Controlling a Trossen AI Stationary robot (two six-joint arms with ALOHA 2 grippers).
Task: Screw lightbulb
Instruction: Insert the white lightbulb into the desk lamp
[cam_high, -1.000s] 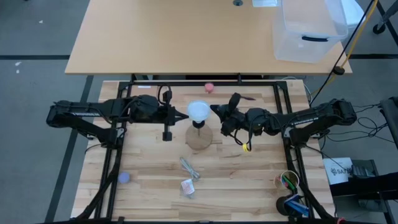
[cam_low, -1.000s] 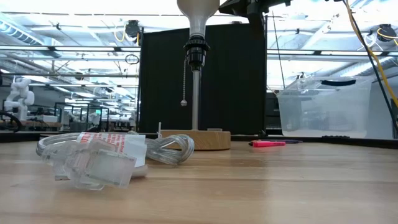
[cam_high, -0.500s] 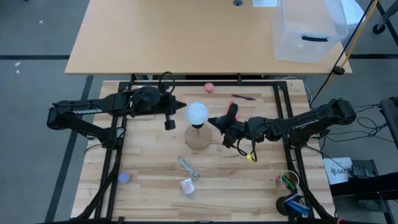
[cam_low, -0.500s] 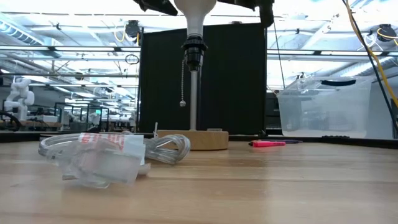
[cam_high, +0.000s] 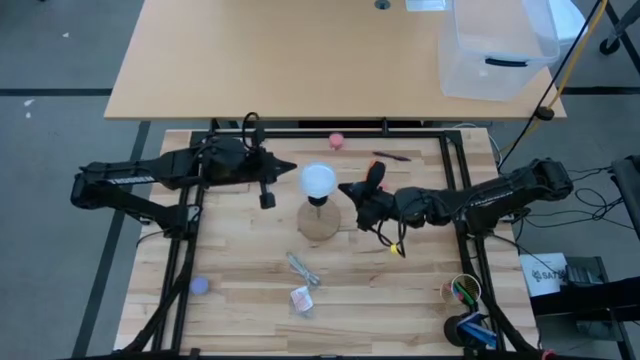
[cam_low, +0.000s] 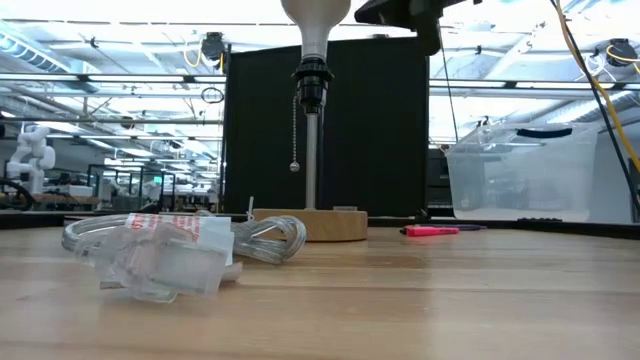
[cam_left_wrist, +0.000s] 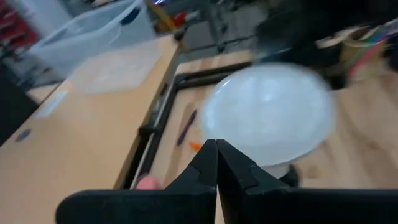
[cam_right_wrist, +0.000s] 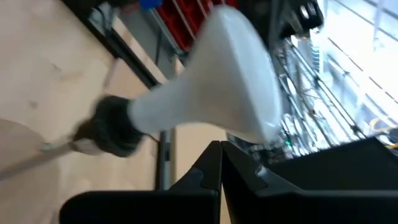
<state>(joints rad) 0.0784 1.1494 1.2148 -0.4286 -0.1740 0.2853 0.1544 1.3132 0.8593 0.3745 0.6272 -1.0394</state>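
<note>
The white lightbulb (cam_high: 318, 180) stands upright with its base in the black socket (cam_low: 312, 85) on top of the lamp post, which rises from a round wooden disc (cam_high: 322, 225). My left gripper (cam_high: 293, 168) is shut, just left of the globe and slightly toward the far edge, at bulb height, with a small gap. My right gripper (cam_high: 343, 187) is shut, just right of the globe, also apart from it. The globe fills the left wrist view (cam_left_wrist: 267, 115) beyond the shut fingers, and it shows from the side in the right wrist view (cam_right_wrist: 217, 87).
A clear coiled cord with a plug (cam_high: 302, 285) lies near the disc toward the near edge. A pink ball (cam_high: 338, 140) and a pink marker (cam_high: 392, 156) lie toward the far edge. A purple ball (cam_high: 199, 285) is near left and a cup of pens (cam_high: 463, 291) near right.
My left gripper has drawn back from the bulb, toward the table's far edge and left. My right gripper has dipped toward the near edge and come partway back. The lamp and its cord bundle have shifted slightly on the table; the bulb stays in the socket.
</note>
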